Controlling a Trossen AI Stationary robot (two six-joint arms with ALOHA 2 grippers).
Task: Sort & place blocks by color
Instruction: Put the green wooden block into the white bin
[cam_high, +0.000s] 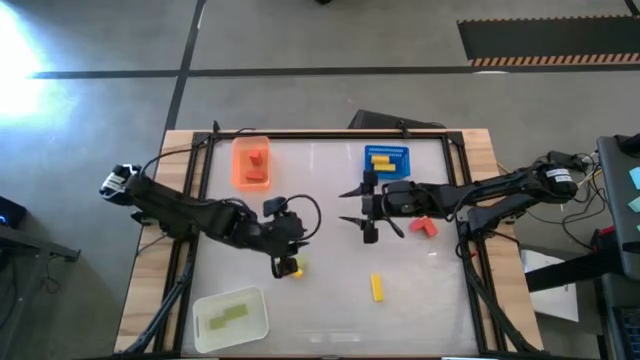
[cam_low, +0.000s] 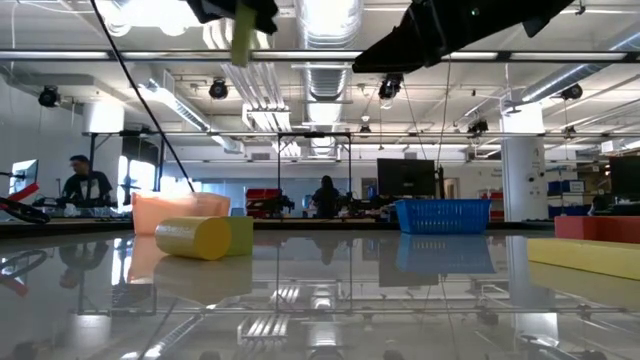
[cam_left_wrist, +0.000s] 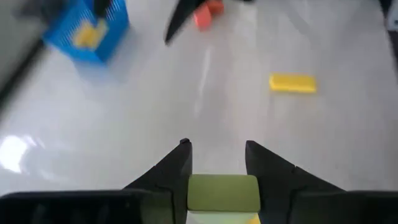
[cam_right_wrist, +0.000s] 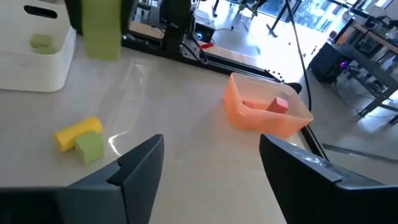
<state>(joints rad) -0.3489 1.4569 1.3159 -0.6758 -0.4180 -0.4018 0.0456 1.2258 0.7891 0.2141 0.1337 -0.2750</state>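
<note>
Note first the left gripper (cam_left_wrist: 217, 163): its fingers are clenched on a light green block (cam_left_wrist: 224, 191), lifted clear of the table (cam_high: 330, 300) near the middle of the left half. In the low view that block (cam_low: 243, 35) hangs high above the surface. Directly beneath the fingers, on the table, you find a yellow cylinder (cam_right_wrist: 76, 132) lying on its side with a second green block (cam_right_wrist: 90, 147) touching it; both wait unsorted.

Outward from there, the white tray (cam_high: 232, 318) sits at the near left corner and already holds green pieces (cam_high: 225, 318). You should read this as the governing relation: the tray lies toward the table's near edge and slightly to the left of the held block, close by, so the carry is judged short and belongs to the left arm.

The right gripper (cam_high: 363, 208) hovers near the table's centre, fingers released and holding nothing, just in front of the blue tray (cam_high: 386, 160) with its yellow pieces (cam_high: 381, 160). On the near side of its wrist lies a red block (cam_high: 424, 227), the nearest loose piece to that arm. A yellow bar (cam_high: 377, 287) rests toward the near edge, its long axis running front to back in the high view, between the two arms and somewhat nearer the right one. The orange tray (cam_high: 251, 162), at the far left, holds red pieces (cam_high: 257, 165).
</note>
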